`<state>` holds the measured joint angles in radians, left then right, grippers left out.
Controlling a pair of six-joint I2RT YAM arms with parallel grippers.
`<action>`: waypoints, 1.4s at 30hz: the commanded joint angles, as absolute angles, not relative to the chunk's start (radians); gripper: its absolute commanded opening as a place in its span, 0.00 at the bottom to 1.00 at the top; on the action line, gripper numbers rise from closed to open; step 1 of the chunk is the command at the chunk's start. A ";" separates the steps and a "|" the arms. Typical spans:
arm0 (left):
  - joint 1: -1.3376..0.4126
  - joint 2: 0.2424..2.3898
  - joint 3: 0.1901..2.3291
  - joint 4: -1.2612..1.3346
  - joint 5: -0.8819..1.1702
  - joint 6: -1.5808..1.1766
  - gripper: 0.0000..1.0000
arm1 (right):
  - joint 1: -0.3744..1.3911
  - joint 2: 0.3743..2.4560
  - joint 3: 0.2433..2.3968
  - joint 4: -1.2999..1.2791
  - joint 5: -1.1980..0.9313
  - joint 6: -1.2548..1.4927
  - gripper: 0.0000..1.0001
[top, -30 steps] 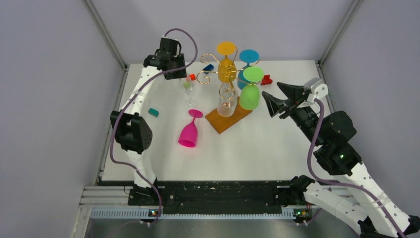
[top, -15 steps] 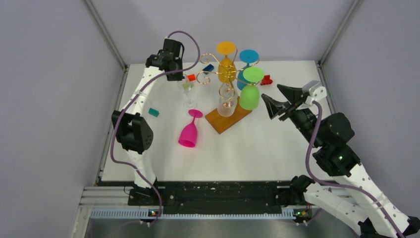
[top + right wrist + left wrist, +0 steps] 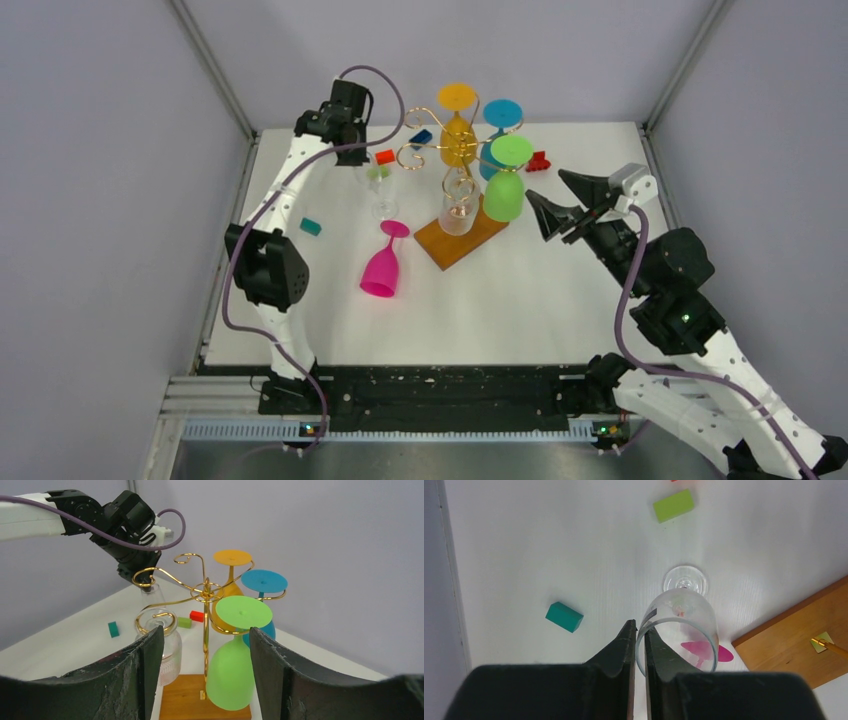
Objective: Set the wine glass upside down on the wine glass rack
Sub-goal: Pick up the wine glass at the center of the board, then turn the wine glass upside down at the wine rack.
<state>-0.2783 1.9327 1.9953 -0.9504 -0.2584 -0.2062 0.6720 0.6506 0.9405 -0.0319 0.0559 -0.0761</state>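
grasp step: your left gripper (image 3: 640, 635) pinches the rim of the upright clear wine glass (image 3: 689, 607), standing on the table (image 3: 560, 300) left of the wine glass rack (image 3: 478, 236); right gripper (image 3: 548, 190) spread. next, lift and invert it.

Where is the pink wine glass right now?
In the top view, the pink wine glass rests on the table left of centre, just left of the wooden base of the wine glass rack and nearer the arms than the clear wine glass.
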 commanded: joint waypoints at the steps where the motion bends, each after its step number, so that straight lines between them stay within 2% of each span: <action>1: -0.282 1.842 1.963 -0.977 -0.315 -0.196 0.00 | 0.680 0.661 0.939 0.033 0.031 -0.089 0.63; 7: -0.282 1.706 1.883 -0.914 -0.411 -0.239 0.00 | 0.680 0.681 0.947 0.049 0.039 -0.083 0.63; 15: -0.282 1.479 1.750 -0.752 -0.420 -0.271 0.00 | 0.680 0.714 0.959 0.072 0.117 -0.045 0.63; 24: -0.282 1.142 1.565 -0.556 -0.451 -0.285 0.00 | 0.678 0.942 1.262 -0.191 0.244 0.077 0.63; 28: -0.284 0.973 1.456 -0.421 -0.441 -0.284 0.00 | 0.665 1.037 1.398 -0.245 0.158 0.119 0.63; 34: -0.283 0.742 1.286 -0.181 -0.376 -0.282 0.00 | 0.609 1.153 1.557 -0.289 -0.088 0.211 0.63; 42: -0.283 0.680 1.258 -0.020 -0.087 -0.438 0.00 | 0.590 1.241 1.636 -0.234 -0.283 0.289 0.63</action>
